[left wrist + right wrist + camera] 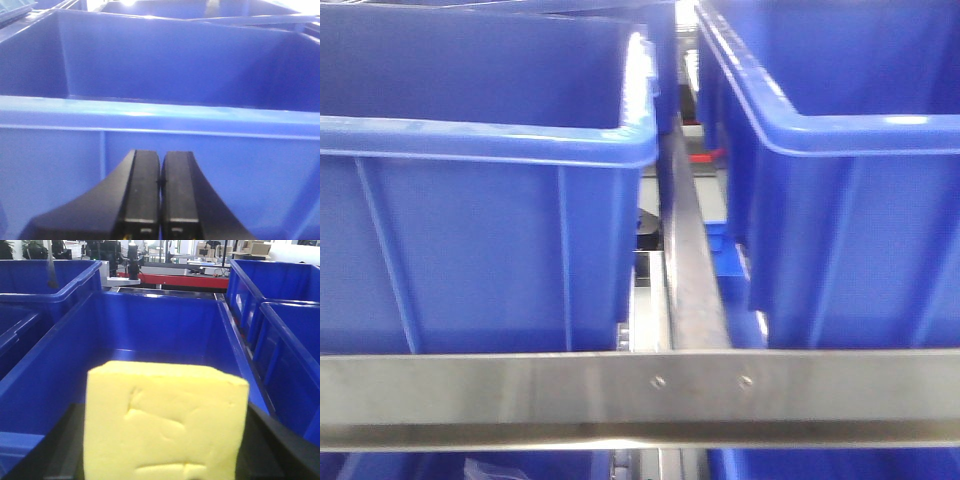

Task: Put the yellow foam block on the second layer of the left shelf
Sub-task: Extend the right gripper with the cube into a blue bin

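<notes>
The yellow foam block (165, 422) fills the lower middle of the right wrist view, pale yellow with creases on its near face. My right gripper (165, 450) is shut on it, its black fingers (272, 445) pressing both sides. The block hangs over the near rim of an empty blue bin (160, 330). In the left wrist view my left gripper (160, 180) is shut, its two black fingers (142, 190) pressed together with nothing between them, close in front of a blue bin's wall (160, 145). Neither gripper nor the block shows in the front view.
Two blue bins (480, 200) (850, 180) stand on the shelf behind a metal rail (640, 395), with a metal divider bar (690, 260) between them. More blue bins (280, 330) (45, 285) flank the empty one. A red-edged bench (170, 280) lies behind.
</notes>
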